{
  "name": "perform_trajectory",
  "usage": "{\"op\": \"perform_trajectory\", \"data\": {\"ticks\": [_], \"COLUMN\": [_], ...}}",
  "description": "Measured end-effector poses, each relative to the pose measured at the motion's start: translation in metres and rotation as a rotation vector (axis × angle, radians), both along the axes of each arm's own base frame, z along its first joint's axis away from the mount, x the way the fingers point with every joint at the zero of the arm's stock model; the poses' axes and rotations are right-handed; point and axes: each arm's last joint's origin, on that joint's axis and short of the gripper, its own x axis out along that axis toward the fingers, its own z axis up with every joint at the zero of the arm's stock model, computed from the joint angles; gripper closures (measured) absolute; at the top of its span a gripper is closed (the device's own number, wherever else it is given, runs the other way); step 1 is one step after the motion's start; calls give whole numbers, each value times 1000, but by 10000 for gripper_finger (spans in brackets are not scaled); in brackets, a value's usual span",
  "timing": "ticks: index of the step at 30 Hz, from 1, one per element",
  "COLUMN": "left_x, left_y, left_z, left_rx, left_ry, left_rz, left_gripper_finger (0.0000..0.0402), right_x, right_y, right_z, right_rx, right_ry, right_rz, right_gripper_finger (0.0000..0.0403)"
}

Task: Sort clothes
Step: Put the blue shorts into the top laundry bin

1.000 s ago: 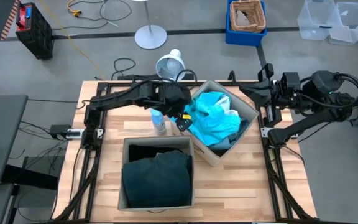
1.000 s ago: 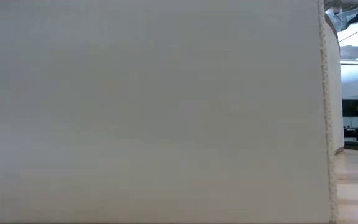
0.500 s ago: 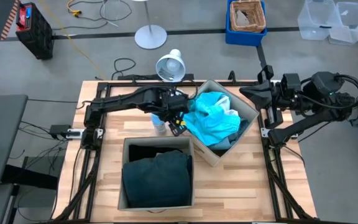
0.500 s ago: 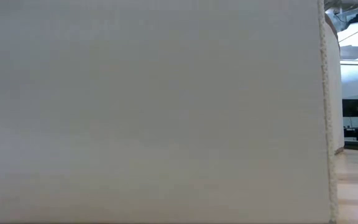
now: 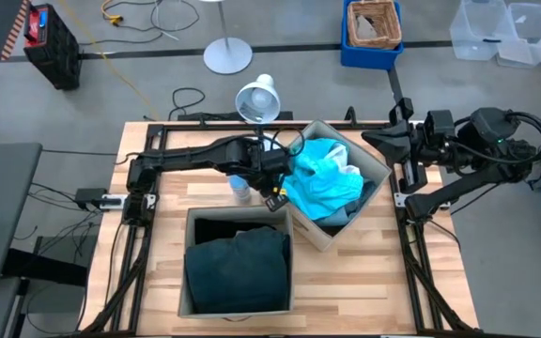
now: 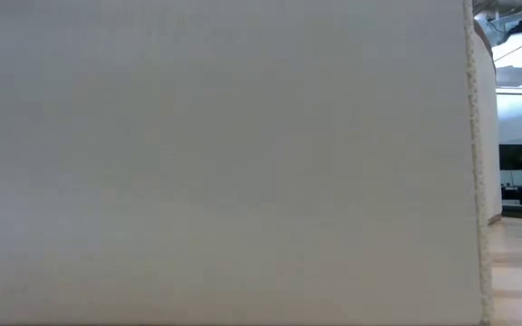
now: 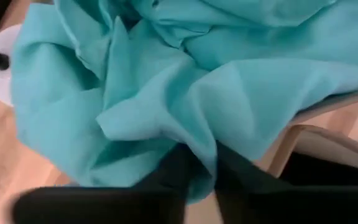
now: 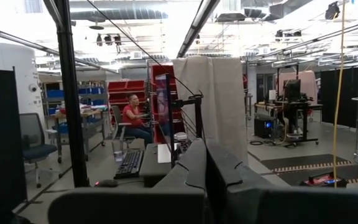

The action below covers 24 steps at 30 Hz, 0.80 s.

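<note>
The turquoise garment (image 5: 322, 183) lies heaped in the far beige box (image 5: 376, 161), one flap draped over the box's left rim. A paler cloth (image 5: 348, 173) lies beside it in that box. My left gripper (image 5: 278, 180) is at that rim, closing on the turquoise garment (image 7: 166, 81). The dark green garment (image 5: 238, 268) fills the near beige box (image 5: 188, 225), with a black one (image 5: 224, 228) at its far end. My right gripper (image 8: 205, 171) is shut on nothing, parked off the table's right side. My left gripper (image 7: 199, 160) is closing on a bunched fold of the turquoise garment (image 7: 199, 140) between its two fingers, on the flap that hangs over the box's left rim. The fingers slant down from the table's left. The rest of the garment lies slack in the box; the number of layers does not show.
A small pale bottle (image 5: 239, 186) stands on the table under my left arm. A white lamp head (image 5: 257, 98) sits at the far edge. The near box's wall (image 6: 225, 163) fills the low view. Bare wood (image 5: 364, 282) lies at the near right.
My left gripper has moved toward the near edge and a little right, in to the turquoise flap at the box's left rim, and the arm has come lower. The flap has shifted slightly with it; the rest of the garment stays in the box.
</note>
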Motion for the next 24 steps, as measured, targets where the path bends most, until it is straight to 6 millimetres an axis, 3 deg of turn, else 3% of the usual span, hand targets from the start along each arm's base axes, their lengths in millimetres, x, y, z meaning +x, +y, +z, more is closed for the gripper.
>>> {"op": "perform_trajectory", "data": {"ticks": [2, 9, 19, 22, 24], "left_x": [0, 7, 45, 57, 59], "left_y": [0, -2, -17, -20, -19], "left_z": [3, 34, 78, 72, 64], "left_rx": [-2, 24, 74, 22, -10], "left_ry": [-12, -217, -805, -867, -813], "left_rz": [2, -33, -301, -410, -396], "left_gripper_finger": [385, 399, 401, 401, 398], "right_x": [0, 0, 0, 0, 0], "right_y": [0, 0, 0, 0, 0], "right_z": [0, 0, 0, 0, 0], "right_rx": [0, -1, 0, -2, -1], "right_ry": [0, 0, 0, 0, 0], "right_rz": [0, -1, -1, -3, -3], "right_gripper_finger": [388, 388, 388, 388, 388]}}
